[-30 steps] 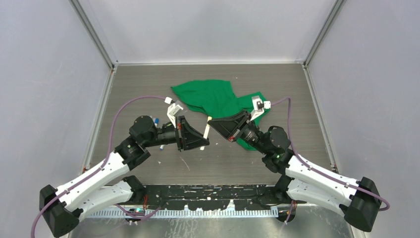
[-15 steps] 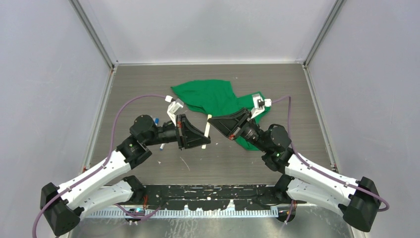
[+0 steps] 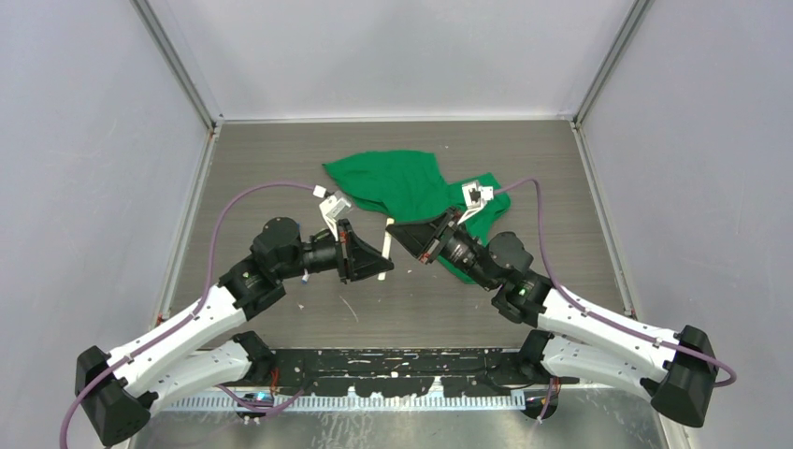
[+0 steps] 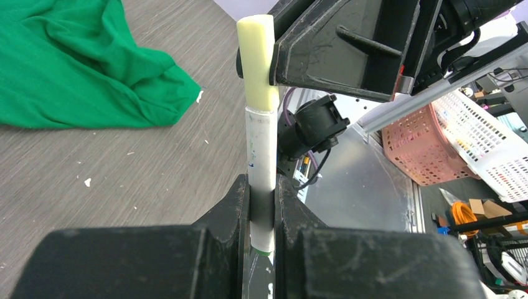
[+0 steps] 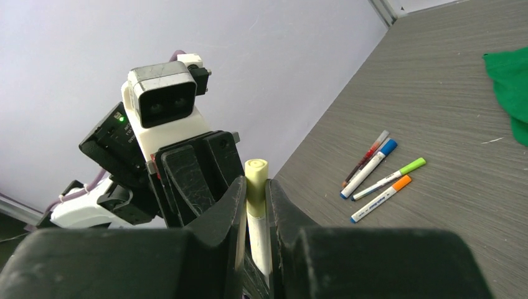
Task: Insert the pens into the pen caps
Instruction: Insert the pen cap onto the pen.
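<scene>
Left claw (image 4: 261,194) pinches a white pen (image 4: 261,146), the barrel running out past its fingertips. On the pen's far end I see the pale yellow cap (image 4: 256,59), clamped in the right claw (image 5: 254,190). Farther beyond, four more pens (image 5: 381,175) lie together on the table (image 5: 436,124).

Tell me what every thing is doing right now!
left claw, shut on the pen.
right claw, shut on the yellow cap.
pen, held up off the table.
yellow cap, sitting on the pen's end.
four other pens, lying on the table.
green cloth, crumpled on the table.
</scene>
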Motion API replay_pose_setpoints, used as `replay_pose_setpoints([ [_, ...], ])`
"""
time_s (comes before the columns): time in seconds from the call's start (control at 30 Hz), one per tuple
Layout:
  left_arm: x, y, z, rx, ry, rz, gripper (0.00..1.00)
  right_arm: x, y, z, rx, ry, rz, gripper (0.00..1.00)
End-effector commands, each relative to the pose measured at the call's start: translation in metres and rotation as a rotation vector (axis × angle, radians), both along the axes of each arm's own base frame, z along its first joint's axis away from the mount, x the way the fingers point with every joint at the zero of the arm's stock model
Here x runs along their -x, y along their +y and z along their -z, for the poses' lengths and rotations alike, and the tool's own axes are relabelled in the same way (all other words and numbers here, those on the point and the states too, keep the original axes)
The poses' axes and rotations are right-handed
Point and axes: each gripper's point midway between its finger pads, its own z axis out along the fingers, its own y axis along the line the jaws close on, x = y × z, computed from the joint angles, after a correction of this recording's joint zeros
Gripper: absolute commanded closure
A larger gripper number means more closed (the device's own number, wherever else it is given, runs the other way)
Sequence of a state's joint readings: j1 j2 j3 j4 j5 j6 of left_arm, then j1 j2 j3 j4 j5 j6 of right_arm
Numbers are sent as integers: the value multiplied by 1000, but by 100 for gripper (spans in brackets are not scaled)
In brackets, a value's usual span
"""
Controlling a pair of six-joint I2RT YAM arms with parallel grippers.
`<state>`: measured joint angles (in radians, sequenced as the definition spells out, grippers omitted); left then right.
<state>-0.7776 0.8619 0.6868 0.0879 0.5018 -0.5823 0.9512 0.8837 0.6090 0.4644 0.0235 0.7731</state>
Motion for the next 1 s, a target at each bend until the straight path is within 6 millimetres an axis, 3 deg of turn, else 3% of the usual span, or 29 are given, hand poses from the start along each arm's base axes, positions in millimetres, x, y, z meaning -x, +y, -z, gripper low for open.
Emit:
replay_pose_setpoints([
  [0.0,-15,4,-73,175,-203,-80,100,34,19,57,150,91,-144,99],
  [0.33,-12,6,-87,234,-214,-54,100,56,21,74,166,80,-217,99],
  [0.63,2,8,-99,312,-213,25,100,59,15,86,193,71,-220,100],
  [0.97,-7,14,-97,316,-213,-20,100,64,16,98,208,124,-244,100],
])
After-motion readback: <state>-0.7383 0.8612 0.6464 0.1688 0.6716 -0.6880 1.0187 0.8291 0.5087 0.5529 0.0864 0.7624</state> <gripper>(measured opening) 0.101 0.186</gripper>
